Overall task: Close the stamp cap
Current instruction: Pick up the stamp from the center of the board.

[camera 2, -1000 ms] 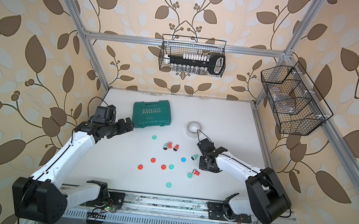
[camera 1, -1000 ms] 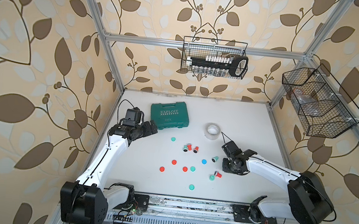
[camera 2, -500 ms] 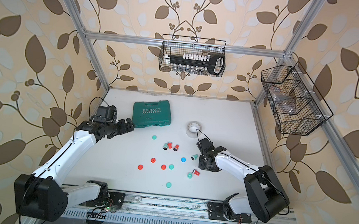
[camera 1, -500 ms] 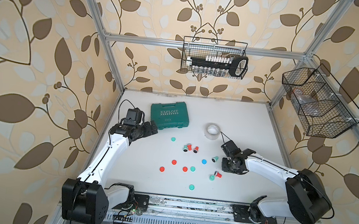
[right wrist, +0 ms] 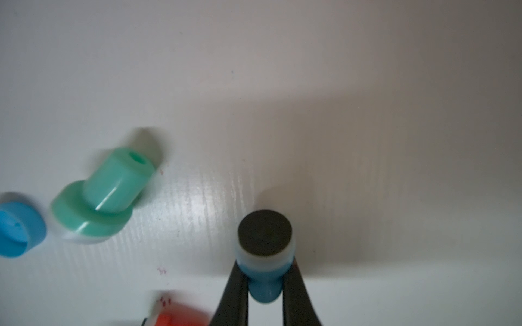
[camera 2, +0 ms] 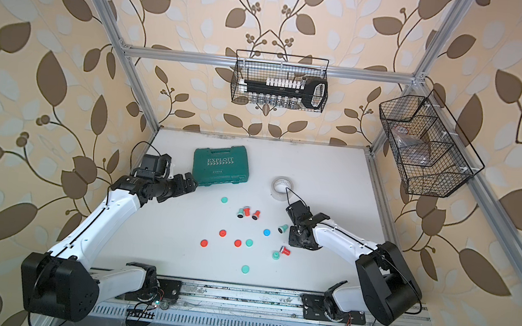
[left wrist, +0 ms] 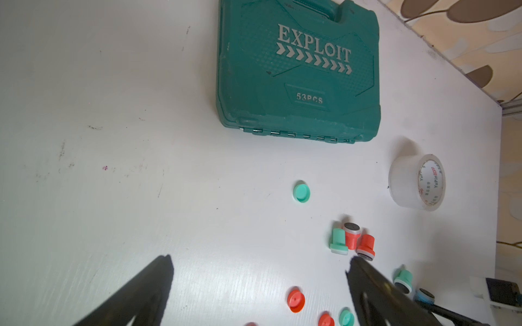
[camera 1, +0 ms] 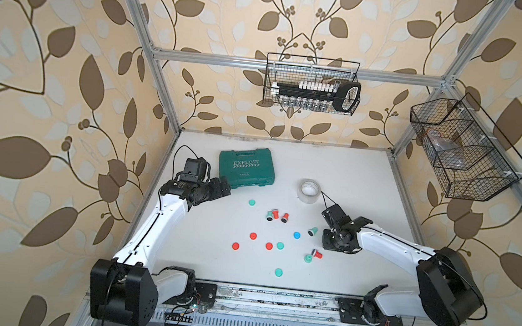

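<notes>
In the right wrist view my right gripper (right wrist: 265, 282) is shut on a blue stamp (right wrist: 265, 254), gripping its narrow blue handle. The stamp's dark pad faces away from the gripper, uncapped, just above the white table. The loose blue cap (right wrist: 17, 225) lies to one side, beyond a tipped green stamp (right wrist: 104, 192). In both top views the blue cap (camera 1: 296, 235) (camera 2: 266, 232) lies left of the right gripper (camera 1: 327, 242), which hides the blue stamp. My left gripper (camera 1: 224, 188) (left wrist: 260, 262) stands open and empty beside the green toolbox.
Several red and green caps (camera 1: 269, 246) and stamps (camera 1: 275, 216) lie scattered mid-table. A red stamp (camera 1: 318, 254) and a green one (camera 1: 308, 258) lie near the right gripper. The toolbox (camera 1: 247, 167) and a tape roll (camera 1: 308, 190) sit farther back.
The right gripper's jaws have closed tighter onto the blue stamp's handle, with the arm shifting only slightly. The left arm has also shifted slightly.
</notes>
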{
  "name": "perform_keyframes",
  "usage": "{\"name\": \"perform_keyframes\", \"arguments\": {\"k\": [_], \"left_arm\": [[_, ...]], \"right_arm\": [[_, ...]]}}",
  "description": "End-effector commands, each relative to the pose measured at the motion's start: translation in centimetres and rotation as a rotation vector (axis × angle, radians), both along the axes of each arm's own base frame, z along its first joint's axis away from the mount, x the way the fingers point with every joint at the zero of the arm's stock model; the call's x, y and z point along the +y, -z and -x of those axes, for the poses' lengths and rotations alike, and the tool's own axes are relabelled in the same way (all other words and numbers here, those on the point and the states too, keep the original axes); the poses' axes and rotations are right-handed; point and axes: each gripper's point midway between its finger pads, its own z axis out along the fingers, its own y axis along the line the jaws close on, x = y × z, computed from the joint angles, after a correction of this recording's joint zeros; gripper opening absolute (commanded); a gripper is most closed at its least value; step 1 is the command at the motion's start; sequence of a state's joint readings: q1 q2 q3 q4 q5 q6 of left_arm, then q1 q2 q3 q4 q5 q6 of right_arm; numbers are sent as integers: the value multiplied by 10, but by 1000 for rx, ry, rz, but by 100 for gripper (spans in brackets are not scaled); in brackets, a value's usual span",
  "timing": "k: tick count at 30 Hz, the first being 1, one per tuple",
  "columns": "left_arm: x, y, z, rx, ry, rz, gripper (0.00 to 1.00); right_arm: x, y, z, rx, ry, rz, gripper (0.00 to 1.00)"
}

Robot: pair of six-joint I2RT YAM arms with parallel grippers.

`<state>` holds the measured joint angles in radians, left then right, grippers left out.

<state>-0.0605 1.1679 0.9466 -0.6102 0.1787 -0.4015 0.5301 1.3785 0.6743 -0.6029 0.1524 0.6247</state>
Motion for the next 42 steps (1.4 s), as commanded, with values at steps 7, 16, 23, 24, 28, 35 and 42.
{"name": "perform_keyframes", "arguments": {"k": [7, 16, 23, 24, 28, 35, 42], "left_arm": [[-47, -27, 10, -27, 151, 74, 99], [-126, -80, 41, -38, 335, 163, 93], [-195, -108, 84, -52, 522, 136, 89], [-203, -109, 91, -44, 549, 128, 89], [-229, -113, 113, -17, 627, 130, 86], [-257, -120, 140, 53, 693, 223, 73], [-270, -136, 149, 52, 705, 298, 63]], "right_arm": [[22, -73, -11, -204, -111, -162, 11], [86, -141, -18, -419, -438, -444, 13], [118, -179, -8, -637, -748, -453, 10], [122, -186, -4, -675, -801, -449, 10], [132, -205, 14, -786, -976, -469, 9], [135, -219, 39, -881, -1152, -478, 9], [138, -220, 50, -883, -1215, -499, 6]]}}
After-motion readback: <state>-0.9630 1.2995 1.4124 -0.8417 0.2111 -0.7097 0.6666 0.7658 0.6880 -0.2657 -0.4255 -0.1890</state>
